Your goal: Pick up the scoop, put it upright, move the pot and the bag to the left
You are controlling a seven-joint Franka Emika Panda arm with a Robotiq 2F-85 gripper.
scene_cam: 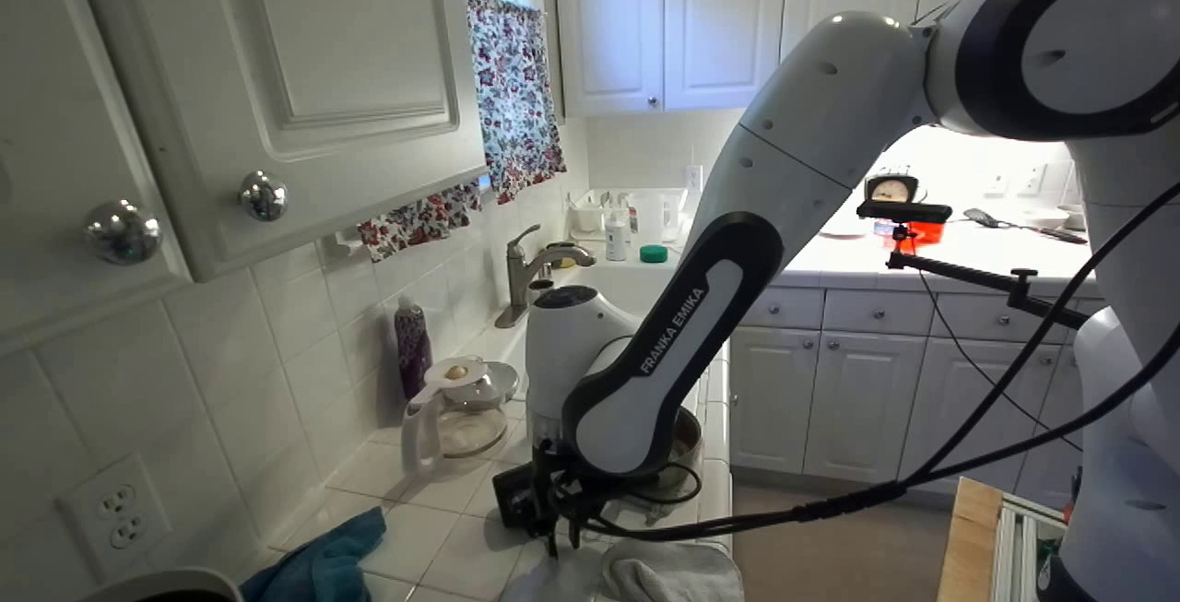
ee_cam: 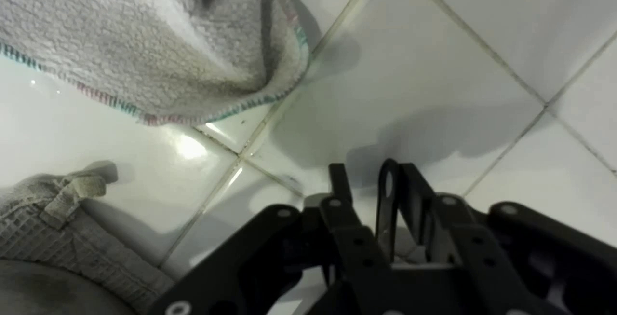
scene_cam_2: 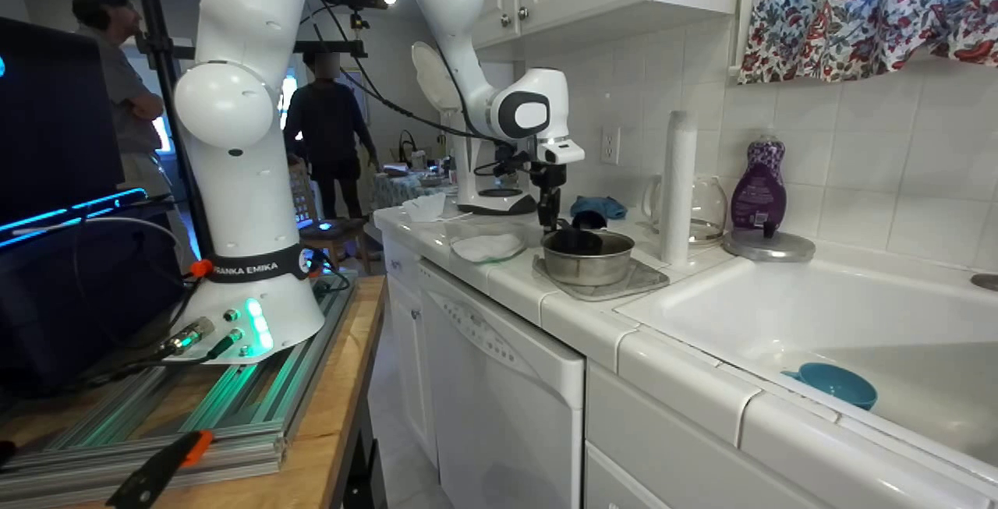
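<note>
Well left of the gripper [ee_cam: 372,168], in an exterior view, a crumpled white thing [scene_cam_2: 425,207] is noted on the counter [scene_cam_2: 507,283]; whether it is meant as the bag cannot be told. Closer in, near the left of the fingers [ee_cam: 340,184], a grey cloth [scene_cam_2: 490,247] is loosely laid, clear of the jaws. Between the fingertips, in the wrist view, a slim dark handle with an eye at its end is framed, taken as that of the scoop [ee_cam: 385,223]. The jaws are set partway apart; tile [ee_cam: 409,64] is seen between handle and one finger, so the handle is judged bracketed for a pinch, not yet gripped. Right of the fingers, the pot [scene_cam_2: 589,269] is borne on a grey mat [scene_cam_2: 645,281], presumably to spare the tile. By its rim a dark rounded shape [scene_cam_2: 589,219] is noted, a second dark shape [scene_cam_2: 574,242] across its mouth; which is the scoop's cup cannot be told. Farther right, the lid [scene_cam_2: 768,248] is rested beside the sink [scene_cam_2: 858,298], so the pot is uncovered.
</note>
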